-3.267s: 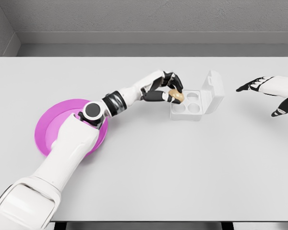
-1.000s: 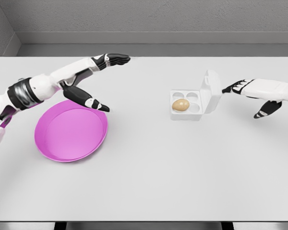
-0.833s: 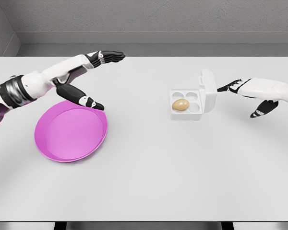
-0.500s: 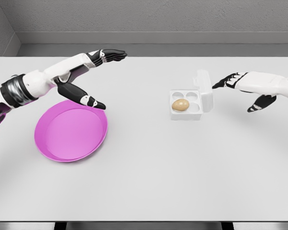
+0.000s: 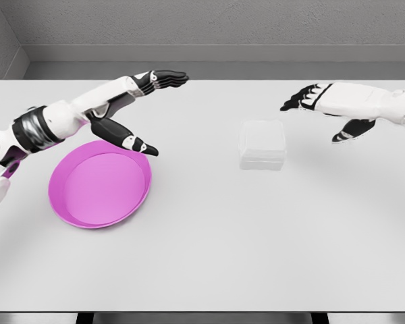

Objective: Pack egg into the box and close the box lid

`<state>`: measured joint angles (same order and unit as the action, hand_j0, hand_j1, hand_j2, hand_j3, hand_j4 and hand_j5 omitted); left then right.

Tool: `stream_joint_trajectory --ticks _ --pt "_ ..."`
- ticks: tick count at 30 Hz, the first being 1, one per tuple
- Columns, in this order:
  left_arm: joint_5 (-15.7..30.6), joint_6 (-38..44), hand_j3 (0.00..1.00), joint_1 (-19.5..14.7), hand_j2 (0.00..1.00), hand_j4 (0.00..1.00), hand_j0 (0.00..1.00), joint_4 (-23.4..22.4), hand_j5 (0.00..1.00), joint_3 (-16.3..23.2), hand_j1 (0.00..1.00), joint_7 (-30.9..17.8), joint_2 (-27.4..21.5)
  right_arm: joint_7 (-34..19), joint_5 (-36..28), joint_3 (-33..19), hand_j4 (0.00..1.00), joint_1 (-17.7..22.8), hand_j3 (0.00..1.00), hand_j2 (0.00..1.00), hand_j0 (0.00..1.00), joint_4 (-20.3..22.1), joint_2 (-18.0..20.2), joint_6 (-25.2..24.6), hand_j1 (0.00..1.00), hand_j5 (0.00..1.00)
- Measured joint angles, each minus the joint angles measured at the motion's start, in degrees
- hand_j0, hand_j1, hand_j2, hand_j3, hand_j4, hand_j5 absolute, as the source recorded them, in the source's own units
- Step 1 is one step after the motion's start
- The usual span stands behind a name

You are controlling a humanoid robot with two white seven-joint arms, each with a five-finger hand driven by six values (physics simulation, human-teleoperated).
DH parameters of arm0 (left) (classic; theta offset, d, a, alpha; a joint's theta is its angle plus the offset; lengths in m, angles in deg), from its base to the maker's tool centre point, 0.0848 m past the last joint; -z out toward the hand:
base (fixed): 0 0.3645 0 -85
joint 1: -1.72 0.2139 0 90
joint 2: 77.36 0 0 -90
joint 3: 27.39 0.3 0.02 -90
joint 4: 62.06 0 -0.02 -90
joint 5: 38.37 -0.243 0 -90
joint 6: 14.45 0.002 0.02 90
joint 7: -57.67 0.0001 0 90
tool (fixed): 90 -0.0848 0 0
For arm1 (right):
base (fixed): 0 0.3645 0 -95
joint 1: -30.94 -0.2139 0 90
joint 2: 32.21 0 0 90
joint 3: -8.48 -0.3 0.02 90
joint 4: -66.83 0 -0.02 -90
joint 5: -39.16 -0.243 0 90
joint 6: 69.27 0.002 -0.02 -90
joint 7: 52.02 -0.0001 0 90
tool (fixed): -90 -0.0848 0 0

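**Mia:** Where is the box (image 5: 262, 144)?

**Ben:** It sits on the table (image 5: 209, 236), a bit right of the middle. It is white. Its lid lies flat on top, so it is shut.

**Mia:** And the egg?

**Ben:** The egg cannot be seen. The shut lid hides the inside of the box.

**Mia:** What is the right hand (image 5: 334, 108) doing?

**Ben:** It hangs in the air, up and to the right of the box. It does not touch the box. Its fingers are spread out and hold nothing.

**Mia:** And the left hand (image 5: 131, 108)?

**Ben:** It is far off on the left side. Its fingers are stretched out and apart, and the thumb points down over the back rim of the plate (image 5: 100, 183). It holds nothing.

**Mia:** What is the plate like?

**Ben:** It is pink and round, and it lies flat on the table, well apart from the box.

**Mia:** What about the table and the room?

**Ben:** The table is wide, smooth and pale grey. Behind it stands a grey wall (image 5: 209, 23), and another grey wall meets it in the left corner.
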<state>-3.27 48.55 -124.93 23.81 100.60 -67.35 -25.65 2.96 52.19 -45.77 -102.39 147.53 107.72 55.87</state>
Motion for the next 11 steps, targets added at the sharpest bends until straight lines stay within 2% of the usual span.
stream_joint_trajectory --ticks 6,11 --pt "-0.04 0.18 1.00 0.44 1.00 1.00 1.00 -0.14 1.00 0.01 1.00 0.00 -0.09 0.00 -0.07 -1.64 1.00 0.97 1.00 1.00 1.00 -0.81 1.10 0.01 1.00 1.00" --pt "-0.31 0.19 1.00 2.99 1.00 1.00 1.00 0.51 1.00 -0.19 1.00 0.00 -2.85 0.00 -0.11 -1.90 1.00 1.14 1.00 1.00 1.00 -4.37 2.47 0.02 1.00 1.00"
